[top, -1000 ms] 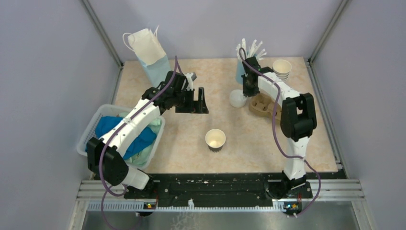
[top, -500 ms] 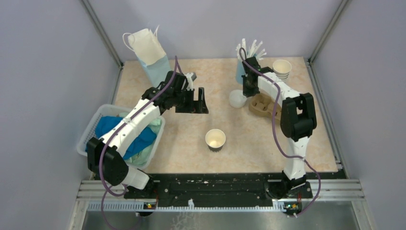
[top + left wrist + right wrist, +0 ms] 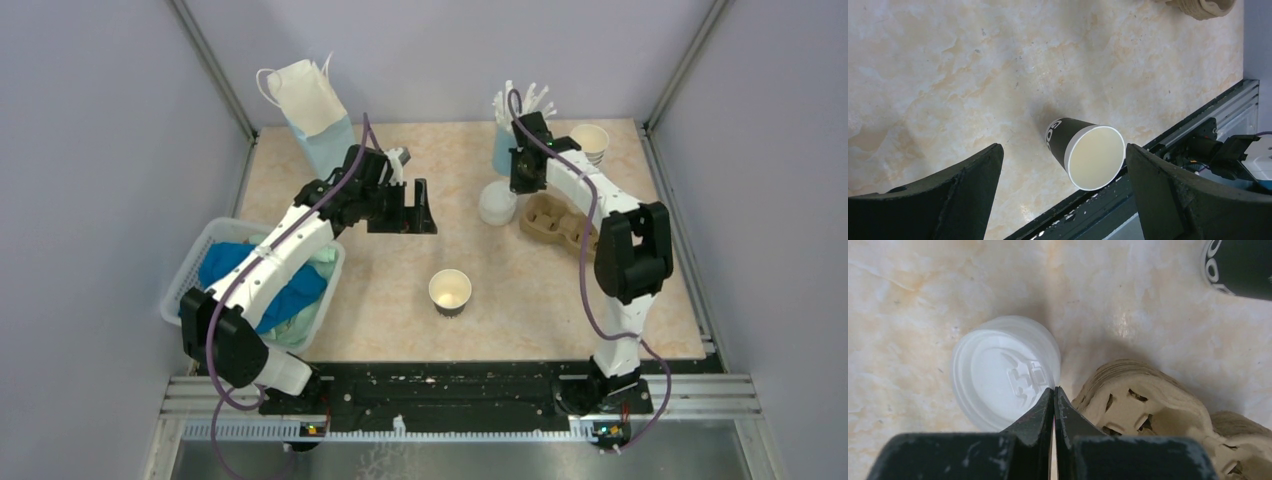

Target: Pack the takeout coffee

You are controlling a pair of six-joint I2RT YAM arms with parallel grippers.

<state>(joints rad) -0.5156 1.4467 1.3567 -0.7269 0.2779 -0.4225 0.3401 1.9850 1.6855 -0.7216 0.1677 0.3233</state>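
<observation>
A dark paper cup (image 3: 450, 291) with a cream inside stands lidless at the table's middle; in the left wrist view it (image 3: 1088, 152) shows below and between my fingers. No lidded takeout coffee is in view. A stack of white lids stands at the back right, next to a cardboard cup carrier (image 3: 555, 220). My left gripper (image 3: 420, 205) is open and empty, above the table behind the cup (image 3: 1063, 148). My right gripper (image 3: 522, 180) is shut on the top lid's (image 3: 1003, 375) right rim, beside the carrier (image 3: 1148, 400).
A white and blue paper bag (image 3: 315, 110) stands at the back left. A white basket (image 3: 190, 275) holding blue cloth sits at the left edge. A cup of white sticks (image 3: 505, 145) and a stack of lidless paper cups (image 3: 589, 143) stand at the back right.
My right gripper has risen a little and is now fully shut. The top lid is being lifted off the stack. My left arm has barely moved.
</observation>
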